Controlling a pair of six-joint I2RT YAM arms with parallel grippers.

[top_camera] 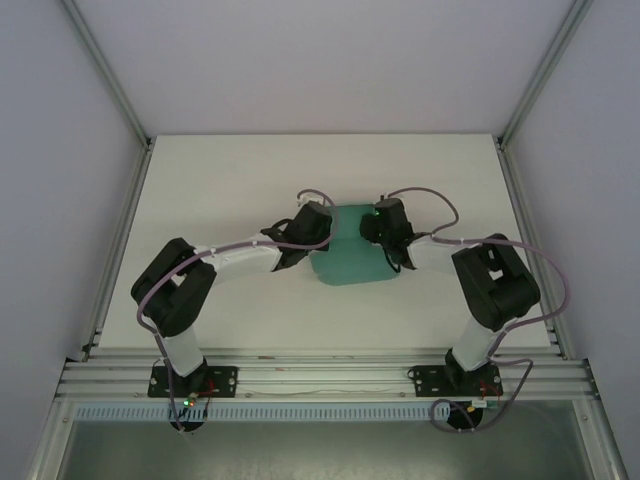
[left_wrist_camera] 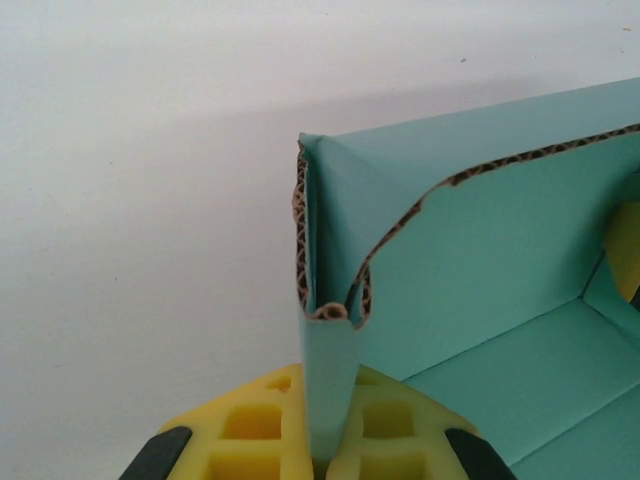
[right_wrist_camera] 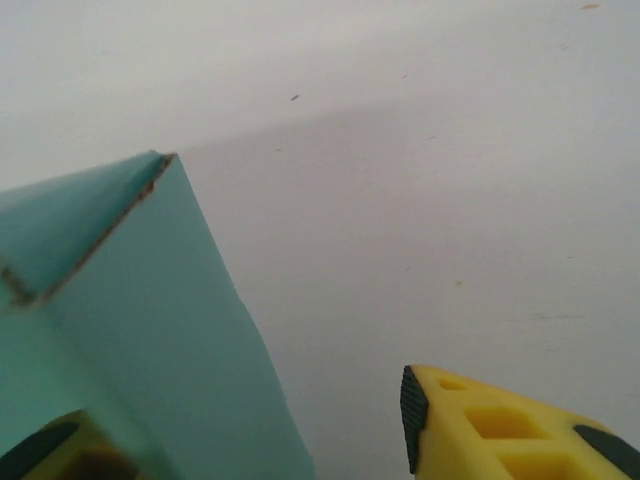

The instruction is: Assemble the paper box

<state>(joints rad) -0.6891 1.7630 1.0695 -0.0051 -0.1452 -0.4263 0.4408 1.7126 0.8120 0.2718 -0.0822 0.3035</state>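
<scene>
The teal-green paper box lies partly folded in the middle of the white table, between both arms. In the left wrist view my left gripper is shut on a doubled-over side wall of the paper box, its yellow fingers pressing the corrugated fold from both sides. From above, the left gripper sits at the box's far left corner. My right gripper is at the far right corner and stands open. A wall of the paper box rises by its left finger, and the right finger is well clear of the card.
The white table stretches to the far and left sides of the box. Aluminium frame posts and white walls enclose it. A rail carrying both arm bases runs along the near edge.
</scene>
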